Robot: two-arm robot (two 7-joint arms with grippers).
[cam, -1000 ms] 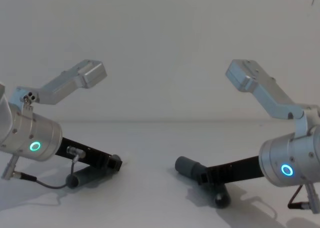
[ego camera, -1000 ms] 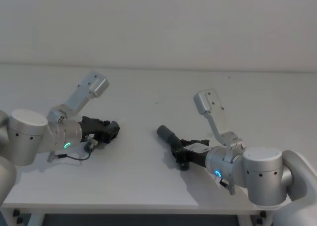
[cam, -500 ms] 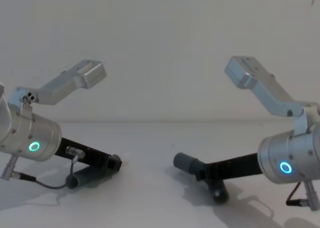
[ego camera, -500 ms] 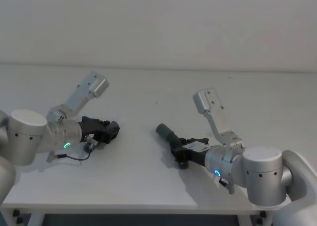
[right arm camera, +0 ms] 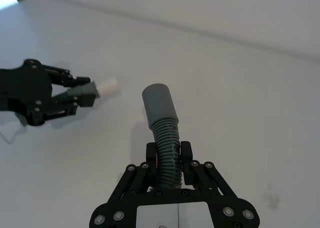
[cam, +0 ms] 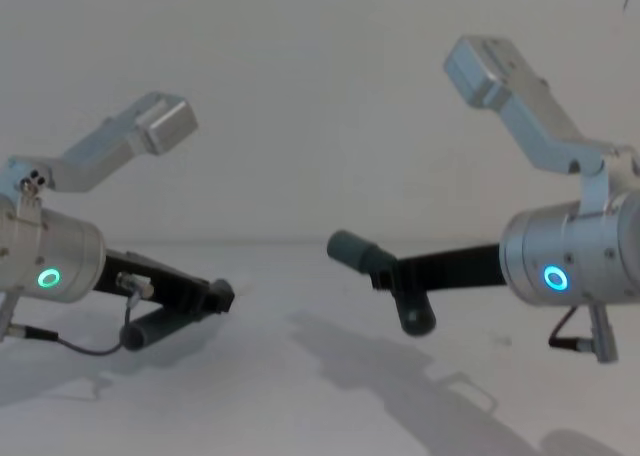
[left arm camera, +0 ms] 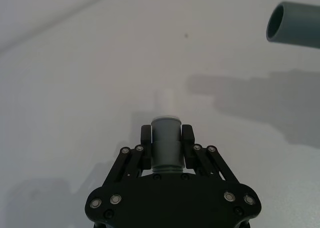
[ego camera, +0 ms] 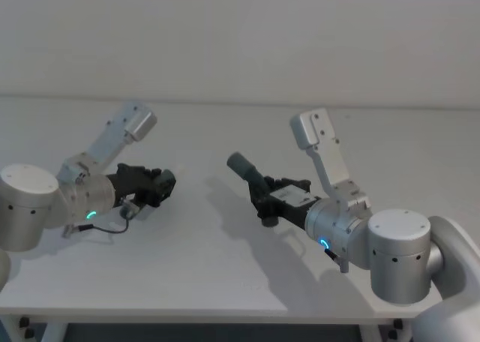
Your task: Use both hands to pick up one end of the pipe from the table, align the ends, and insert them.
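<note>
My left gripper (ego camera: 165, 181) is shut on one dark grey pipe piece (left arm camera: 165, 140) just above the white table (ego camera: 217, 267). Its narrow pale end (left arm camera: 164, 97) pokes out past the fingers. In the chest view this piece (cam: 158, 324) hangs below the left gripper (cam: 222, 296). My right gripper (ego camera: 264, 195) is shut on the ribbed middle of the other pipe piece (right arm camera: 167, 143), held clear of the table. Its wide cuff end (right arm camera: 158, 105) points toward the left gripper (right arm camera: 75, 95). The two ends are apart, with a gap of open table between them.
Each arm's silver wrist camera bracket (ego camera: 129, 124) (ego camera: 315, 132) sticks up above its gripper. A thin black cable (ego camera: 112, 226) loops under the left wrist. The table's front edge (ego camera: 225, 312) runs close below both arms.
The right gripper has lifted its pipe piece well off the table and carried it toward the left. The left gripper has risen a little with its piece and drawn slightly back.
</note>
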